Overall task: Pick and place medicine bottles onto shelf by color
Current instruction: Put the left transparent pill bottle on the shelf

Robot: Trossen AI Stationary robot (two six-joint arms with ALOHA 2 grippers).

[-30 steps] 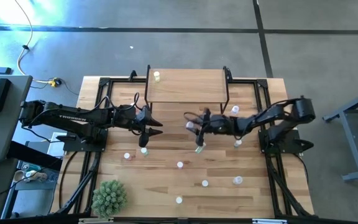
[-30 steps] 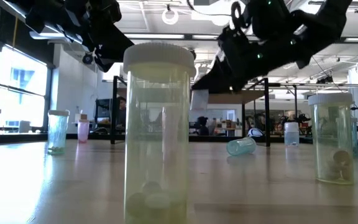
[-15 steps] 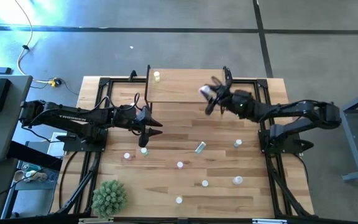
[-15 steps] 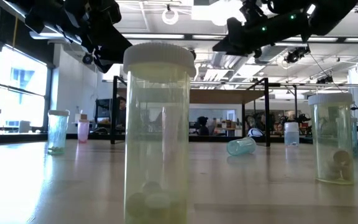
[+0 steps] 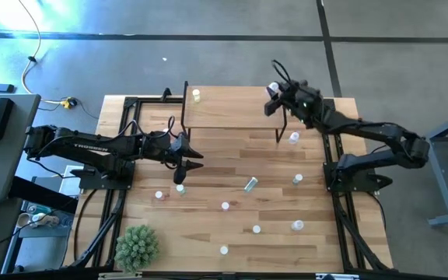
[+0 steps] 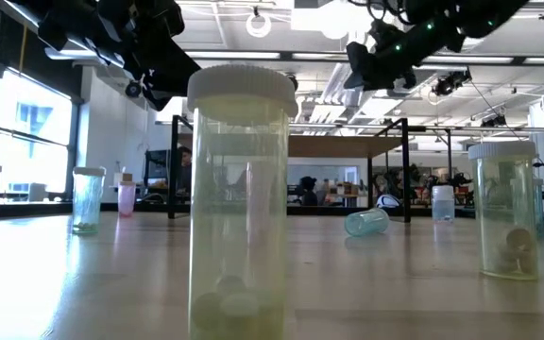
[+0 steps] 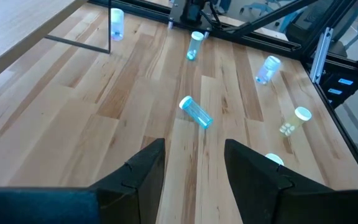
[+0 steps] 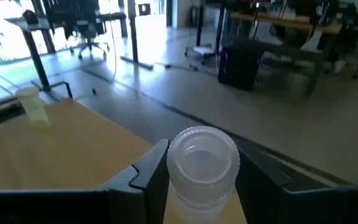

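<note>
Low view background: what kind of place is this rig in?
Probably an open lab or workshop-style office: exposed ceiling with strip lights, rows of desks behind the table, an office chair on bare concrete floor.

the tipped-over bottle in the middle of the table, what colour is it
Pale blue-green with a white cap; the lying bottle shows best in the left wrist view.

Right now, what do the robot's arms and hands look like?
Both arms are black and jointed. The left arm has white "TROSSEN" lettering; thin black cables loop over the right arm. Each hand has two chunky dark fingers, and small green lights glow on the right one.
</note>
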